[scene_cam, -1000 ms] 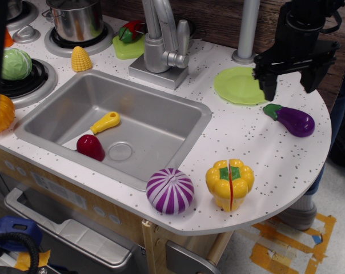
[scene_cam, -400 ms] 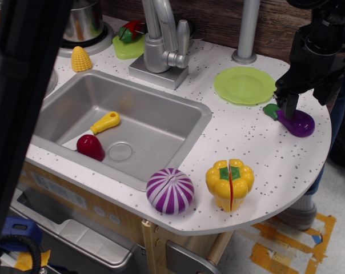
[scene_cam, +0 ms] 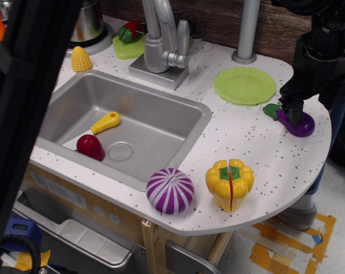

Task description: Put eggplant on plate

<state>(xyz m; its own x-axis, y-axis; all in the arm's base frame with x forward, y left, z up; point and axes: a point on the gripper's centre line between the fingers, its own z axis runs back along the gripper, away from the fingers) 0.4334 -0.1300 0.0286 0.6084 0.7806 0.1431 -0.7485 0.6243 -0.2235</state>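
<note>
The purple eggplant with its green stem cap lies on the white speckled counter near the right edge, just right of the lime-green plate. My black gripper has come down onto the middle of the eggplant. One finger stands in front of the eggplant and the other is in view to the right of it. The jaws appear open around it. The eggplant rests on the counter. The plate holds nothing.
A sink holds a dark red toy and a yellow piece. A striped onion and a yellow pepper stand at the front edge. Faucet, grey post; a dark blurred bar blocks the left.
My gripper moved right from above the plate's edge and came down onto the eggplant. The eggplant has not moved. A dark bar swung in on the left.
</note>
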